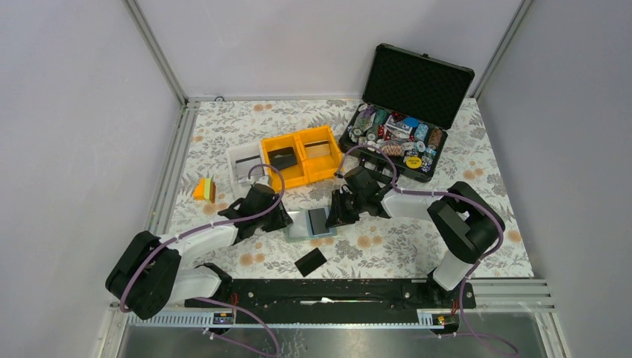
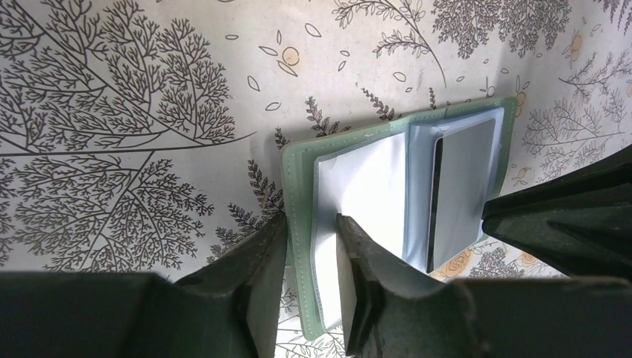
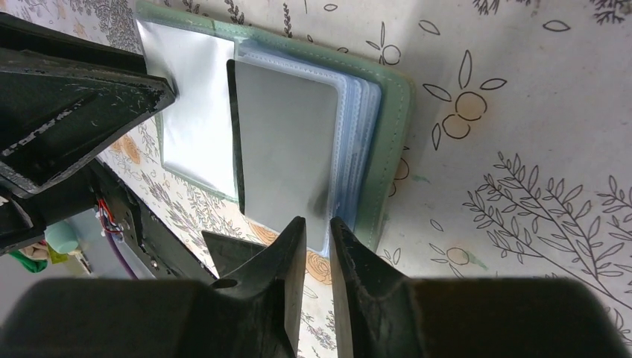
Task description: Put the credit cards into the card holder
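**1 Card Pocketed, At Least 3 Waiting**

The card holder (image 1: 298,227) is lying open at the middle of the counter (image 1: 417,253), between 2 robot arms. A silvery-grey card (image 3: 287,142) is sitting in the top clear pocket of the page nearer the right arm. The right pincer (image 3: 317,227) is reaching over the near edge of that card, its jaws drawn almost together with only a slit between them. Whether it is grasping the card, the pocket or nothing cannot be told. The left pincer (image 2: 311,231) is closing, its jaws a little apart and straddling the holder's outer left edge, apparently to steady the cover. The pocket on that side is showing blank.

Most of the job is looking unfinished. A loose black card (image 1: 310,262) is lying on the counter near the holder, on the arms' side. The yellow bin (image 1: 326,170) behind the holder is carrying a black card (image 1: 283,158) and a tan card (image 1: 318,149), 1 in each compartment. By that count, 1 card is in or nearly in, and at least 3 are waiting.
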Tool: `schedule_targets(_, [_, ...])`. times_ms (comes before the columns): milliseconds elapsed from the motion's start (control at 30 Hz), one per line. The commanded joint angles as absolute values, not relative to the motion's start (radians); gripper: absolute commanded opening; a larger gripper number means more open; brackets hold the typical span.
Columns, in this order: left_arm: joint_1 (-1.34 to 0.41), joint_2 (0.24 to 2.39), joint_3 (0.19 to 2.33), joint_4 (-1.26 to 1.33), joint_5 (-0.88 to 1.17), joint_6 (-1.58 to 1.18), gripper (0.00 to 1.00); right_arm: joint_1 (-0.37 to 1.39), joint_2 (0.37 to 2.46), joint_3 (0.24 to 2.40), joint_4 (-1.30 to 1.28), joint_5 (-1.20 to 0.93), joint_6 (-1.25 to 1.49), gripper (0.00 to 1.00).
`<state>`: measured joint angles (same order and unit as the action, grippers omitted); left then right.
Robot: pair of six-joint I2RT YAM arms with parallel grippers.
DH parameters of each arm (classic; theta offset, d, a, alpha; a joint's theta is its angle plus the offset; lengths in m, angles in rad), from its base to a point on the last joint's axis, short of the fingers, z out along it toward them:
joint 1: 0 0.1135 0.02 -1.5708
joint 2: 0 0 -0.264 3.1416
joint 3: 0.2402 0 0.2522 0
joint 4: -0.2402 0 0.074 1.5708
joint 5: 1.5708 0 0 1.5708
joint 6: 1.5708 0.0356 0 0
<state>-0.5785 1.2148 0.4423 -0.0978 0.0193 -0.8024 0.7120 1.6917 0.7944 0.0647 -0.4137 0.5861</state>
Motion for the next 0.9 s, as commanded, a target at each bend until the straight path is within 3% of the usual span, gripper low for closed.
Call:
schedule_targets(0, [-0.575,1.228,0.418,-0.064,0.028,-0.804,0.29,0.726,1.71,0.825,0.088,-0.423,0.594,0.25])
schedule_targets(300, [-0.576,1.242,0.407,-0.039,0.044,-0.812,0.17,0.759,1.749,0.848,0.163,-0.46,0.643,0.24])
schedule_targets(867, [-0.575,1.239,0.41,-0.044,0.04,-0.813,0.15,0.793,1.712,0.899,0.135,-0.418,0.657,0.2])
